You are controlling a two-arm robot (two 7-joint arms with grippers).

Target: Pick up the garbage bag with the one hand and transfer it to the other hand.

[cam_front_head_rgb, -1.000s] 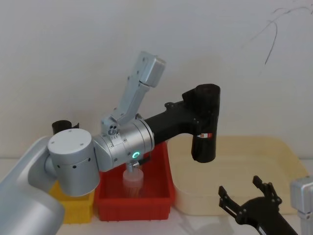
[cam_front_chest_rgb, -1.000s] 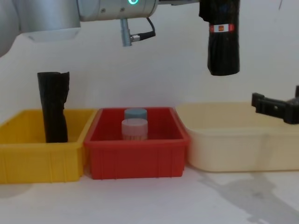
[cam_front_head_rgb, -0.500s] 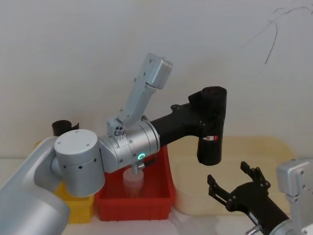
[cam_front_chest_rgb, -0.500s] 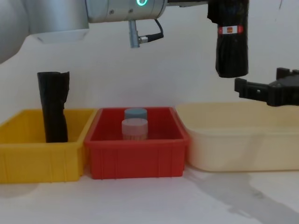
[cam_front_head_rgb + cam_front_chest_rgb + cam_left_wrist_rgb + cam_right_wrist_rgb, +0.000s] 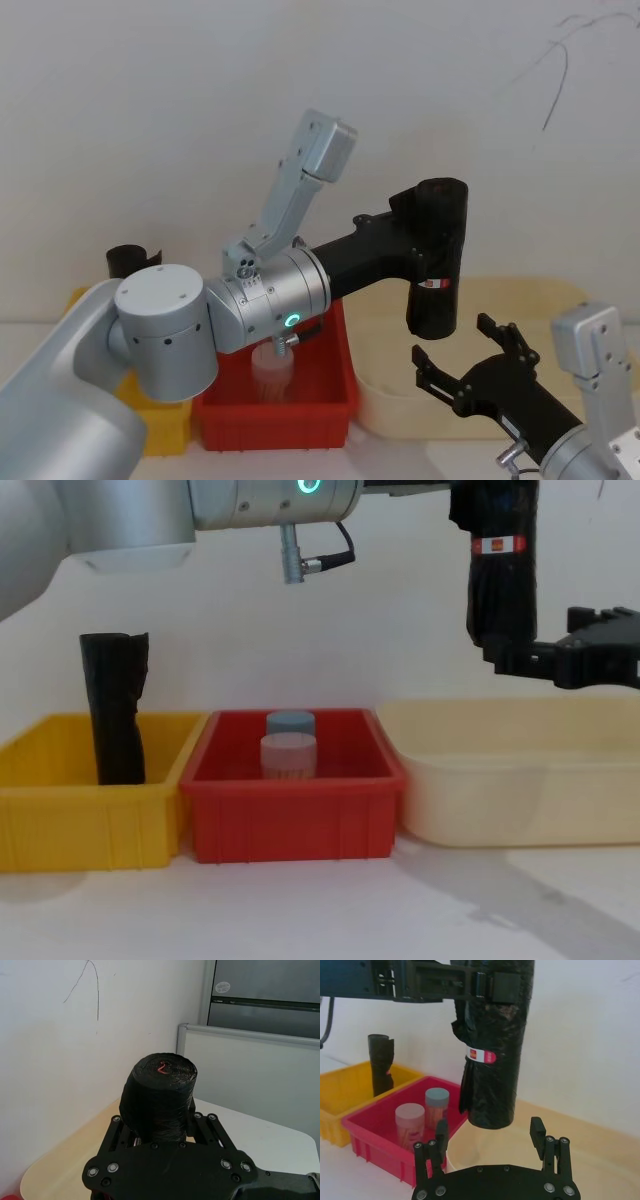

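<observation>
While the left gripper [image 5: 432, 228] reaches in from the left on its silver-grey arm [image 5: 165, 335] with the green ring lit, its fingers are clenched on the upper part of the garbage bag [image 5: 437, 265].

- Bag: upright, held in the air, well above the bins. From the head view it hangs over the left end of the cream tray [image 5: 500, 790], just right of the red bin [image 5: 300, 825].
- Red-and-white label band [image 5: 498, 546] sits just under the grip.
- Left wrist view: fingers [image 5: 116, 1127] press both sides of the roll; its flat top end shows a small red mark.

Right gripper [image 5: 465, 352]: comes up from the near right, fingers spread wide and released, holding nothing.

- Right wrist view: the bag's lower end hangs just above the gap between the two fingertips [image 5: 536, 1127].
- Chest view: one finger overlaps the bag's bottom edge; contact cannot be told.

Other items:
- Yellow bin [image 5: 60, 815], far left, holds a plain black roll [image 5: 115, 715] standing upright.
- Red bin holds two capped jars [image 5: 289, 757], one behind the other.
</observation>
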